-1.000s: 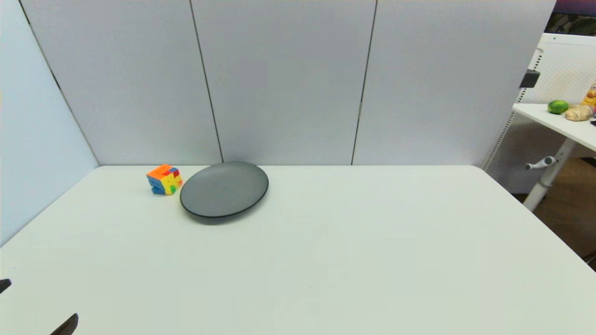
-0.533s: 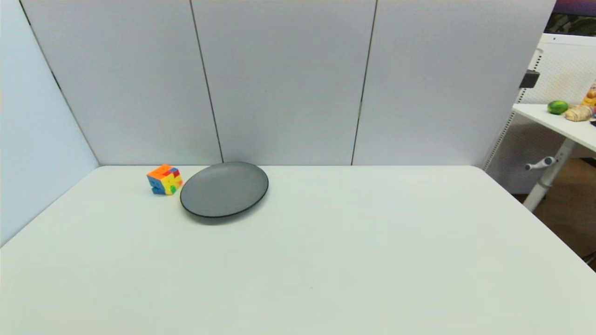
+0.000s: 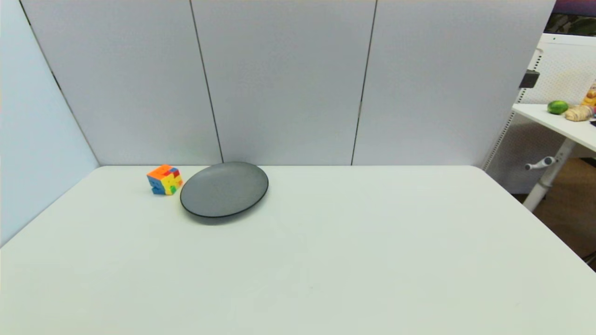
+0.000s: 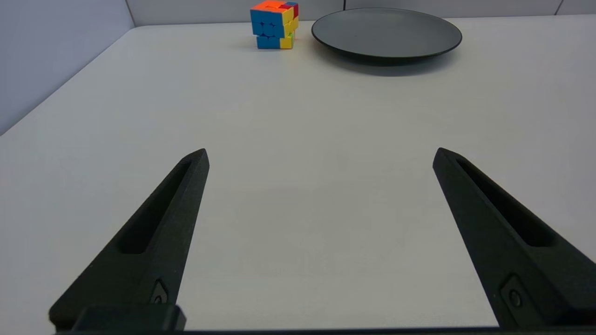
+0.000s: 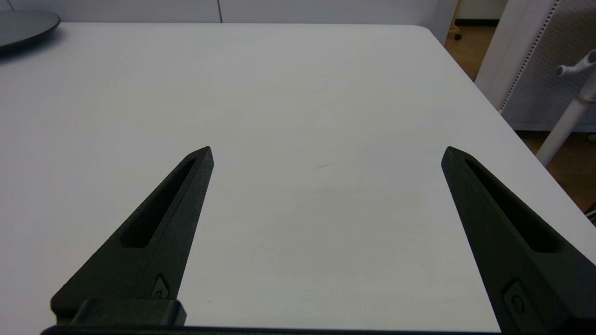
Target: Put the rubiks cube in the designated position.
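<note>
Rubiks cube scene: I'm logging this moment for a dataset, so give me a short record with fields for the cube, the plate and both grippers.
rubiks cube: on the white table, far left, just left of the plate, not on it
grey plate: empty, near the back wall
left gripper: open, low over the table, facing the cube from far off, holding nothing
right gripper: open, over bare table, holding nothing
head view: neither arm visible

No readable text, seemingly, on anything shown.
</note>
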